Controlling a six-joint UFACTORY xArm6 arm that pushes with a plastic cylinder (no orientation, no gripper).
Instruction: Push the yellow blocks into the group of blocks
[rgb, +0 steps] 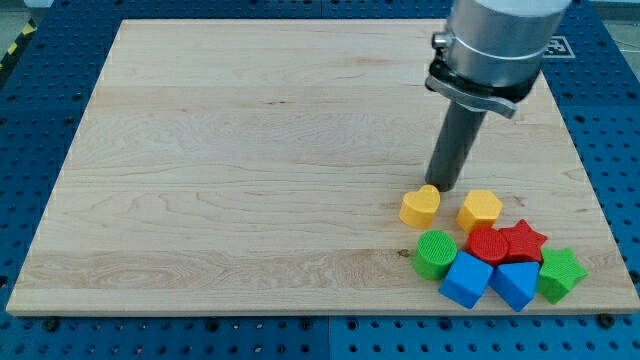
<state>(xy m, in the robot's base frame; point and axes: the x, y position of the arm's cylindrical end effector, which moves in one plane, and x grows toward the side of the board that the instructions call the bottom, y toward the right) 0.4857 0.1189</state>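
Observation:
A yellow heart block (420, 207) lies at the lower right of the wooden board (250, 170). A yellow hexagon block (480, 210) lies just right of it, touching the group. The group holds a green cylinder (435, 253), a red cylinder (489, 245), a red star (524, 240), a blue cube (467, 279), a blue block (516, 283) and a green star (560, 274). My tip (444, 188) stands just above the yellow heart's upper right edge, at or touching it, left of the yellow hexagon.
The arm's grey body (497, 45) hangs over the board's upper right. A blue perforated table (30, 130) surrounds the board. The board's bottom edge runs close below the group.

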